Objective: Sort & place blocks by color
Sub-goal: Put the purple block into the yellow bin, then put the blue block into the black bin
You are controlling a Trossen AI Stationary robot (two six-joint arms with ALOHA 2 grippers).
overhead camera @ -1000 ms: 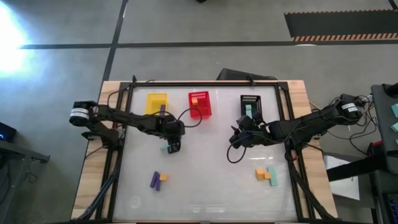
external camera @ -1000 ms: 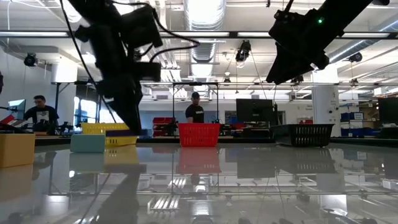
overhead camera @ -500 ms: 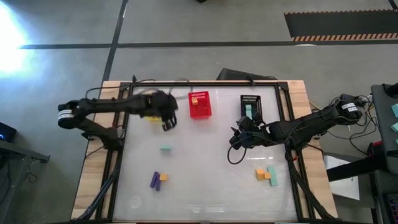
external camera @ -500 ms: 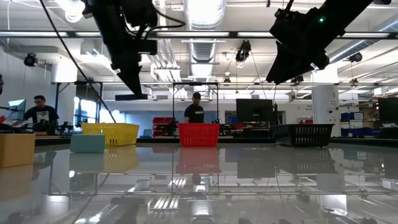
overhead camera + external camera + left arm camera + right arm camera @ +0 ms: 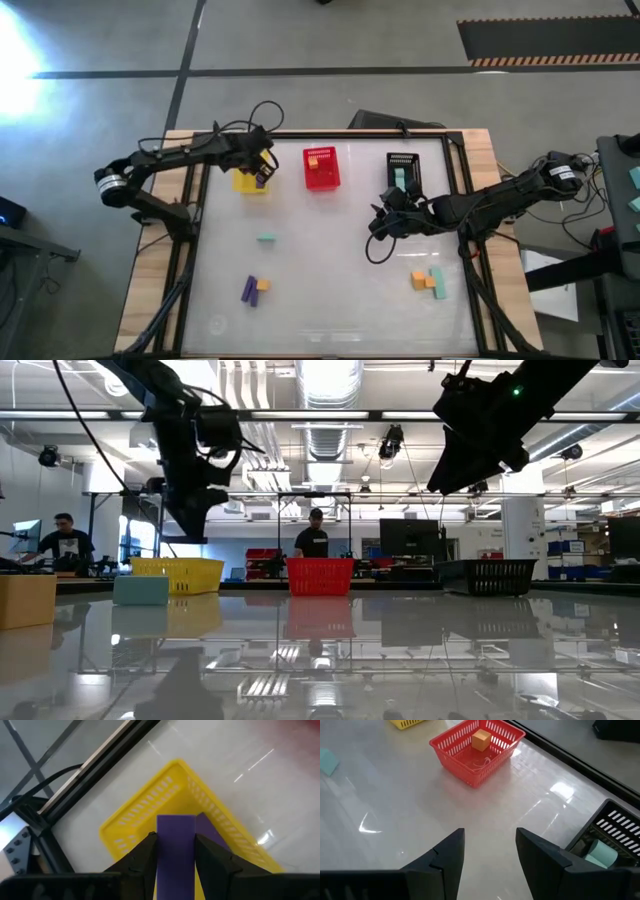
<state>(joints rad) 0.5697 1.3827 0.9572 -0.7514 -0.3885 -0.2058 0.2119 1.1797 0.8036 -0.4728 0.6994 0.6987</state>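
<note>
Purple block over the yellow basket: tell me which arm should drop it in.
Left. The left gripper is shut on the purple block and hangs over the yellow basket, where another purple block lies. The right gripper is open and empty, near the black basket.

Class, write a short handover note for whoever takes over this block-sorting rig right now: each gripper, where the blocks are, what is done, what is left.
Left gripper: shut on a purple block, over the yellow basket, not yet released.
Right gripper: open, empty, waiting mid-table near the black basket.
Done: an orange block in the red basket; teal blocks in the black basket.
Left: release the purple block; then the lone teal block, the group of two purple blocks and an orange one, and the orange and teal group on the table.
</note>
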